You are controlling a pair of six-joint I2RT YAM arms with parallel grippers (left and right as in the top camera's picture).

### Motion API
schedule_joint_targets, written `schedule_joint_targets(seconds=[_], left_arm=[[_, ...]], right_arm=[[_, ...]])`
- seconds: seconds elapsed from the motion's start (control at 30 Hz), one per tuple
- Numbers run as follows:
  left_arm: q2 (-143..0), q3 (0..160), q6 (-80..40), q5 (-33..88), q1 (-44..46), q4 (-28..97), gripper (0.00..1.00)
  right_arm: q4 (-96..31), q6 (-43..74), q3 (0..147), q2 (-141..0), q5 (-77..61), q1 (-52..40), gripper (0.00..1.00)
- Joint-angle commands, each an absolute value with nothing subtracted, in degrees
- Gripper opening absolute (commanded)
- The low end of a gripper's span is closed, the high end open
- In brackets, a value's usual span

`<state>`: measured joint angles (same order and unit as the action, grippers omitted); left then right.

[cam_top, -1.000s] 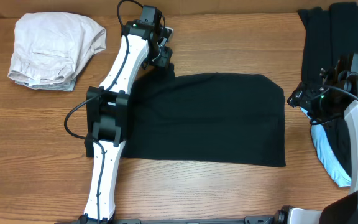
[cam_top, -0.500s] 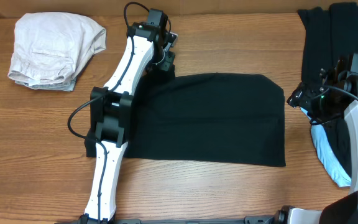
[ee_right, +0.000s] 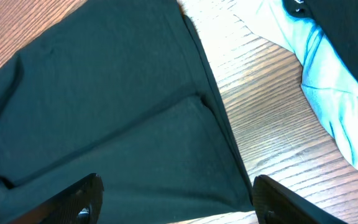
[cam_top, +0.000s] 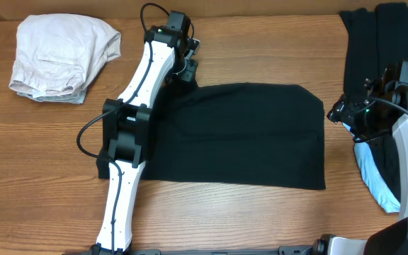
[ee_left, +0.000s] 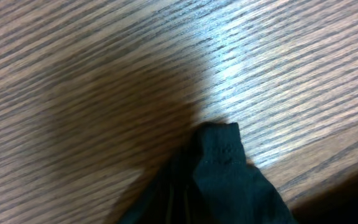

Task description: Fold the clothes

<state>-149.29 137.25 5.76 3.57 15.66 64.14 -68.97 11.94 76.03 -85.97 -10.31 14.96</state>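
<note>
Nearest the front edge of the table [cam_top: 261,219], the black garment [cam_top: 246,134] lies spread flat at centre with its front hem straight, and the left arm [cam_top: 129,120] stretches across its left side toward the back. That is the 1st hazard: if the far corner is drawn forward, the cloth has to pass the arm's own links, and it may drag, bunch or pull the whole sheet askew. A 2nd is that only 1 corner is taken while the other far corner lies free, so a lift from here would likely give a slanted fold rather than a square one. A 3rd shows in the wrist view: the grip sits close to the tip of the corner [ee_left: 219,149], which pokes out gathered into pleats, and so slight a hold on limp fabric could slip once weight comes on it. The left gripper [cam_top: 187,69] sits at that far-left corner with its jaws fully closed, pinching the black cloth. At the right, the right gripper [ee_right: 176,202] hangs with its 2 fingers spread wide, holding nothing, over black cloth at the edge of the black pile [cam_top: 370,49], with a blue garment [ee_right: 334,93] just beside. Farthest off, at the back left, a beige garment [cam_top: 62,57] rests crumpled, well apart from both arms.
</note>
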Motion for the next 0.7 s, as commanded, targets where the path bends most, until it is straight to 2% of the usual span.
schedule_joint_targets(seconds=[0.0,0.23,0.33,0.67], left_arm=[[-150.67,136.86,2.94,2.57,15.68,64.07,0.04],[-149.08,139.46,0.58,0.78,15.27,65.36,0.04],[-147.87,144.00,-0.32,0.10,14.61,67.81,0.04],[-147.17,162.01,-3.05,-2.13,14.04,74.11,0.04]], right_arm=[[-68.84,11.70,77.21,-84.97,-10.85,15.07,0.80],[-67.61,11.60,77.21,-84.97,-11.18,15.07,0.81],[-65.21,8.12,77.21,-84.97,-15.14,15.07,0.80],[-49.43,5.52,77.21,-86.74,-14.63,11.55,0.80]])
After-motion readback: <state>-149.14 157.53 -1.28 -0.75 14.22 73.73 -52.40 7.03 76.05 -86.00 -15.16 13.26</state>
